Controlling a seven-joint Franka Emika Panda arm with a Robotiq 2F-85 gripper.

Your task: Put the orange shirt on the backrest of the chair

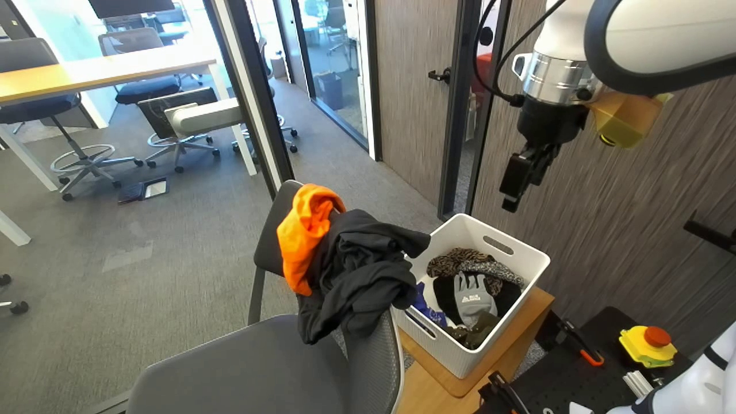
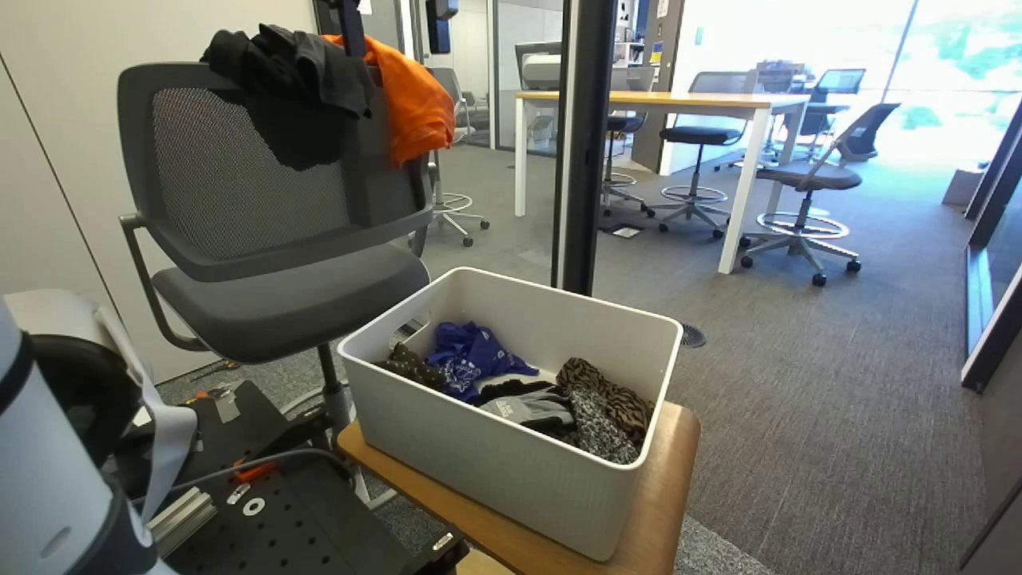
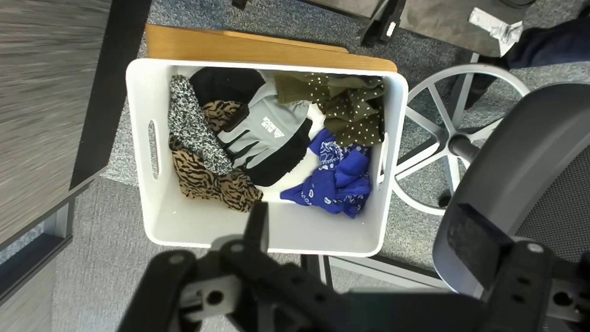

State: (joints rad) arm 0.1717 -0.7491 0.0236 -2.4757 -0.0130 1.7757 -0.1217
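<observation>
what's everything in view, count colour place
mesh chair: 1, grey, beside bin
shirt: 1, orange, over backrest
garment: 1, charcoal, over backrest
bin: 1, white, on wooden stand
glove: 1+, grey, bin
bandana: 1, blue, bin
polka-dot cloth: 1, olive, bin
striped cloth: 1+, brown, bin
speckled cloth: 1, black-white, bin
plain cloth: 1+, black, bin
emergency stop: 1, yellow-red, near arm
table: 1+, white-legged, background
drafting chairs: several, dark, background
arm: 1, white, near bin
gripper: 1, black, higher than bin
</observation>
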